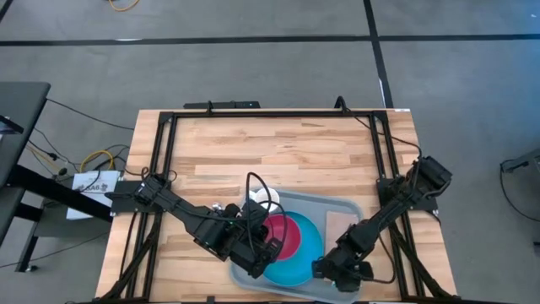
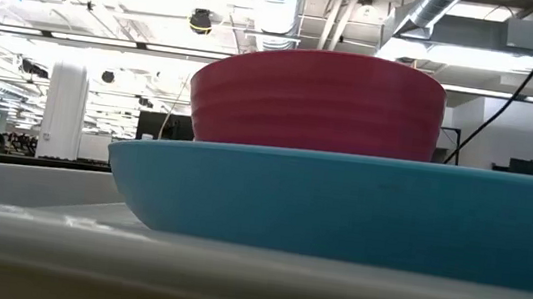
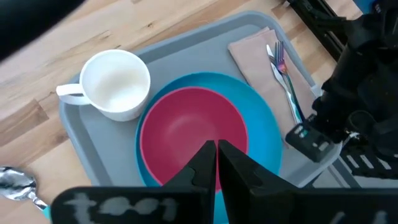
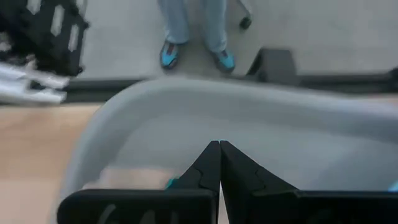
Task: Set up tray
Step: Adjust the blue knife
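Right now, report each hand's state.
Left hand: closed, empty, above the red bowl.
Right hand: closed, empty, at the tray rim.

Tray [image 1: 342, 208] at the near middle of the bench [image 1: 270, 148]. On the tray: plate [image 3: 264, 124] in the centre with bowl [image 3: 189, 130] on it, mug [image 3: 115, 84] beside the plate toward the far left corner, napkin [image 3: 255, 59] along the right side with fork [image 3: 283, 71] lying on it. Spoon [image 3: 15, 183] on the bench just left of the tray
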Robot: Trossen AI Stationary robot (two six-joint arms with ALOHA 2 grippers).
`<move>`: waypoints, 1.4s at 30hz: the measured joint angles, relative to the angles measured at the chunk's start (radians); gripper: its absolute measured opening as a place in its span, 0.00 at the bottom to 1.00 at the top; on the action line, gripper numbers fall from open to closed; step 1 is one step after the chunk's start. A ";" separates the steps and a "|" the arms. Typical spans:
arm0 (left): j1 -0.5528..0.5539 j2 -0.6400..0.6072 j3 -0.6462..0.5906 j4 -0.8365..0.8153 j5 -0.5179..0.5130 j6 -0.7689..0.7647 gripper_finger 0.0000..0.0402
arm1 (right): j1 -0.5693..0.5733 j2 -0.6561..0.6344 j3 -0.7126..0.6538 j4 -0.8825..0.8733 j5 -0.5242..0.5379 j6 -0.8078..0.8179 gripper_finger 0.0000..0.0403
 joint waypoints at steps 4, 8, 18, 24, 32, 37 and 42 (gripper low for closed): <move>0.000 0.000 0.000 -0.002 0.000 0.013 0.01 | 0.008 0.037 0.020 0.013 0.000 0.000 0.00; 0.003 0.000 0.000 -0.005 0.002 0.027 0.01 | 0.014 0.054 0.026 0.050 0.004 0.012 0.00; 0.003 0.000 0.000 -0.005 0.009 0.049 0.01 | 0.007 0.105 0.026 0.073 0.026 0.043 0.00; 0.004 0.000 0.000 -0.009 0.010 0.053 0.01 | 0.005 0.102 0.027 0.011 0.030 0.095 0.00; 0.004 0.000 0.000 -0.009 0.011 0.078 0.01 | 0.005 0.099 0.029 -0.063 0.037 0.089 0.00; 0.004 0.000 0.000 -0.008 0.016 0.078 0.01 | -0.003 0.079 0.026 -0.085 0.055 0.088 0.00; 0.003 0.000 0.000 -0.007 0.038 0.076 0.01 | -0.046 0.055 0.024 -0.111 0.064 0.105 0.00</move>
